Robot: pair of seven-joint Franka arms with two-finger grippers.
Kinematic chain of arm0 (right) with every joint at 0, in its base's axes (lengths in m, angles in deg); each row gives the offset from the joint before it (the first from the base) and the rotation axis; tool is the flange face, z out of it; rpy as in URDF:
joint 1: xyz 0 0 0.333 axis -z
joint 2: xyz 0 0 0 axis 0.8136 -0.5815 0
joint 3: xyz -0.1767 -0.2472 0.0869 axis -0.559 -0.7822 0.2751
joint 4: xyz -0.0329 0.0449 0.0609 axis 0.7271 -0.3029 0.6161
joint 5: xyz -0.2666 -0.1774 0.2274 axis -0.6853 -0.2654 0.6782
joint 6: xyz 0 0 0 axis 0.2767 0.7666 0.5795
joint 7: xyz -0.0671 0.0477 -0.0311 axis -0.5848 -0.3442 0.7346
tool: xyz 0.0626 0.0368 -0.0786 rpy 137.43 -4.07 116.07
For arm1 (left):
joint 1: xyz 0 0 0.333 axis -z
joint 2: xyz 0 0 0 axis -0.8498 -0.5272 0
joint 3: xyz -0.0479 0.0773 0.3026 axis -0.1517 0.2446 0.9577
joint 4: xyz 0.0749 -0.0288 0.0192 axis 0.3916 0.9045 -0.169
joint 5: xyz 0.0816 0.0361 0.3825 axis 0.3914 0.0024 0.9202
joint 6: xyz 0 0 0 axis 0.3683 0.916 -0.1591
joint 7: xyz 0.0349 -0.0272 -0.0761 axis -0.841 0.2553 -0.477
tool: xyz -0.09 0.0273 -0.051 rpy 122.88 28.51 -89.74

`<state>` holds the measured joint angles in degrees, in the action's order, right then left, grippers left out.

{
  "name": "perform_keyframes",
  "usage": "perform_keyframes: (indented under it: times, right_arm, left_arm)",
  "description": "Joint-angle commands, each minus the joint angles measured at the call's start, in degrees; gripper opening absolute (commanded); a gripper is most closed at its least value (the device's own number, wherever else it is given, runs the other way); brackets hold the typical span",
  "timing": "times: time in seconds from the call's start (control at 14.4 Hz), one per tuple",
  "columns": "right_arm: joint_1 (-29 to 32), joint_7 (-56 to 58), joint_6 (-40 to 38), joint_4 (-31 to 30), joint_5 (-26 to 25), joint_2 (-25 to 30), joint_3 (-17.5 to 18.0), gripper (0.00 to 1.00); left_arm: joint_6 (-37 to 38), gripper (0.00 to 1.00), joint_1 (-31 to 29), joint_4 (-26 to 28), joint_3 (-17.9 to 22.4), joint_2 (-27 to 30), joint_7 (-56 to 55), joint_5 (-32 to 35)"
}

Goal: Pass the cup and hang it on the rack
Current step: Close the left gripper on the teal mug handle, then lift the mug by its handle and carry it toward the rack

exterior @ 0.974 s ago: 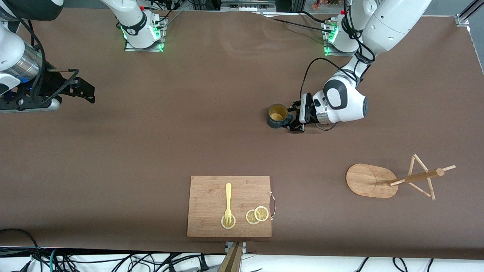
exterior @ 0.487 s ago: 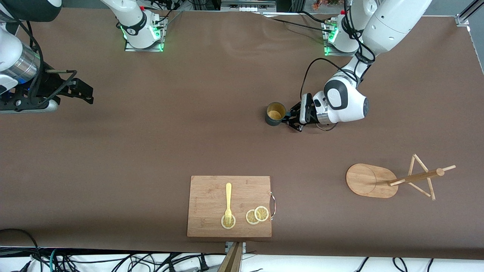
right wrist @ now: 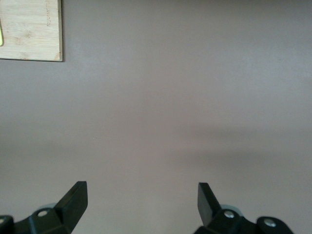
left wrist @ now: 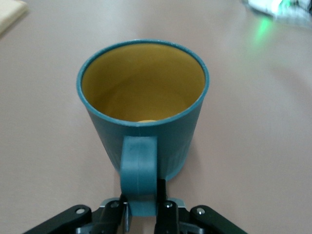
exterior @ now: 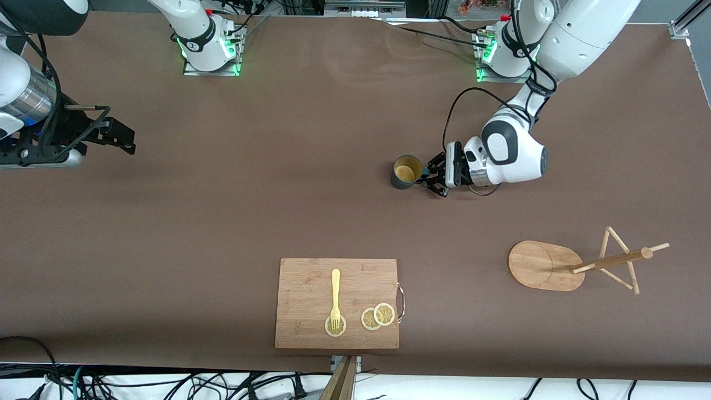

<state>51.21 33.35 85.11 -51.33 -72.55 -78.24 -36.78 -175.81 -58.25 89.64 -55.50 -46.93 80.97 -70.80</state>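
Note:
The dark teal cup [exterior: 405,172] with its yellowish inside stands upright near the middle of the table, toward the left arm's end. My left gripper [exterior: 429,176] reaches it from the side, low over the table. In the left wrist view the cup [left wrist: 141,107] fills the picture, and my left gripper [left wrist: 141,207] is shut on its handle, one finger on each flank. The wooden rack [exterior: 611,260] stands nearer the front camera, at the left arm's end. My right gripper [exterior: 119,136] waits open over bare table at the right arm's end; in its wrist view the right gripper [right wrist: 141,195] holds nothing.
A rectangular wooden cutting board [exterior: 337,303] lies near the table's front edge, with a yellow fork [exterior: 335,297] and lemon slices [exterior: 377,316] on it. A corner of the cutting board [right wrist: 29,29] shows in the right wrist view. The arms' bases stand along the table's back edge.
My left gripper has shut on the cup's handle, and the cup has shifted slightly with it. The right gripper has stayed about where it was.

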Motion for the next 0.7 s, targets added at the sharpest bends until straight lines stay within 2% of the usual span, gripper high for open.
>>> perform_keyframes:
  times: [0.0,0.35,0.49,0.63]
  right_arm:
    - [0.69,0.22,-0.30,0.94,0.08,-0.19,0.79,1.00]
    - [0.60,0.22,-0.30,0.94,0.08,-0.19,0.88,1.00]
    - [0.60,0.13,-0.30,0.94,0.08,-0.19,0.79,1.00]
    - [0.60,0.04,-0.30,0.94,0.08,-0.10,0.79,1.00]
  left_arm:
    - [7.42,0.00,-1.95,-0.03,0.66,5.14,-12.20,-0.76]
    - [16.47,0.00,-7.74,-0.20,0.74,14.28,-43.73,9.85]
    - [22.53,0.00,-10.99,-0.99,1.01,17.27,-55.96,11.37]
    - [29.29,0.00,-11.80,-4.23,4.94,17.99,-65.03,14.25]
